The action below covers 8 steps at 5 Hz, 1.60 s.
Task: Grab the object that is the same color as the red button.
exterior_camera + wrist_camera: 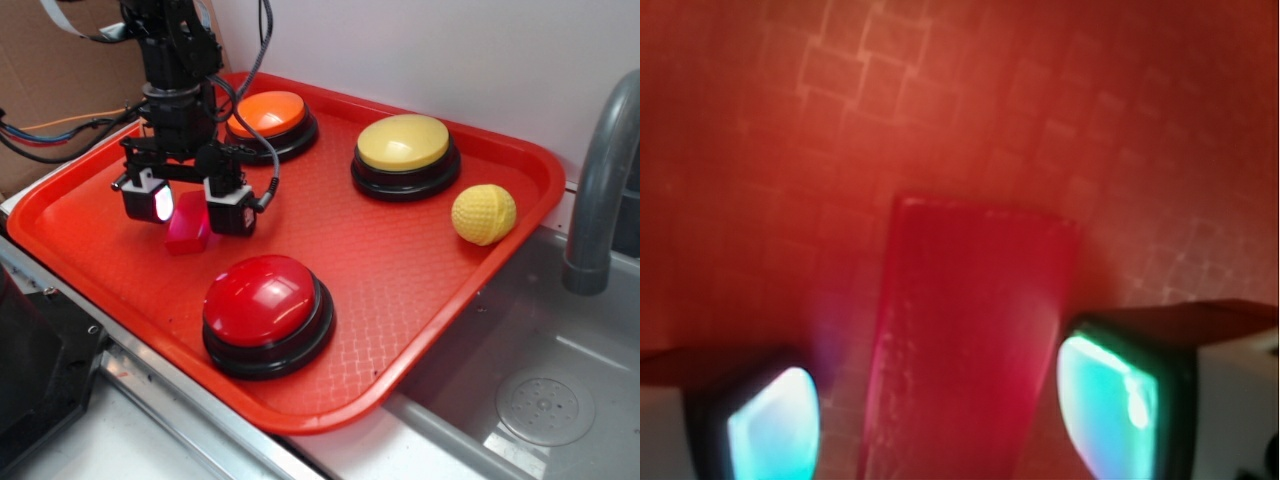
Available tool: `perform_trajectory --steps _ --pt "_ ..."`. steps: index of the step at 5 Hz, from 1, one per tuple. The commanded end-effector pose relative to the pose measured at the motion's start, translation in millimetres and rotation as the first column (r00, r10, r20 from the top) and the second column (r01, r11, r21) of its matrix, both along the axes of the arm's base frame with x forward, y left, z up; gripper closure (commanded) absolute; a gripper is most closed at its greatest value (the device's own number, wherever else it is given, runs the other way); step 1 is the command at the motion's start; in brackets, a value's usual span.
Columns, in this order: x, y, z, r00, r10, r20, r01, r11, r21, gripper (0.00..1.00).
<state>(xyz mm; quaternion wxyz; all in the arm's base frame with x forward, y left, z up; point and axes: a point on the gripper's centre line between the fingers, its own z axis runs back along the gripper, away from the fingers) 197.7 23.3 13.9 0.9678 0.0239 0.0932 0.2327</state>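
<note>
The gripper [190,206] is open, its fingers on both sides of the red block [188,226] on the tray [90,250]. The red button [266,311] is near in front, the orange button [270,121] just behind the arm.

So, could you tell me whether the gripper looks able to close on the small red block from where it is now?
Probably yes. The gripper is open with the red block between its fingers, and the wrist view shows nothing else in the gap, only the tray floor beneath.

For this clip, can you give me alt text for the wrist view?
A small red block lies on the red tray, framed between the open pincer with one glowing pad on each side, neither clearly touching it.
</note>
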Motion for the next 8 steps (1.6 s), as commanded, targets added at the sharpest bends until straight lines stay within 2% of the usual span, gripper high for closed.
perform_trajectory --steps 1,2,3,4,5,7,8 --pt "-7 -1 -31 0.995 -0.094 0.04 0.095 0.995 -0.041 1.0" --pt "-5 3 -20 0.962 -0.24 0.13 0.244 0.97 -0.017 1.0" --pt "-2 9 5 0.894 -0.395 0.212 0.399 0.917 0.024 1.0" --pt "6 10 53 0.856 -0.472 0.211 0.488 0.872 -0.029 1.0" --pt "2 7 103 0.822 -0.518 0.236 0.526 0.85 0.032 1.0" --pt "-20 7 203 0.783 -0.562 0.267 0.579 0.815 0.019 1.0" --pt "-27 3 227 0.771 -0.58 0.264 0.588 0.807 0.053 1.0"
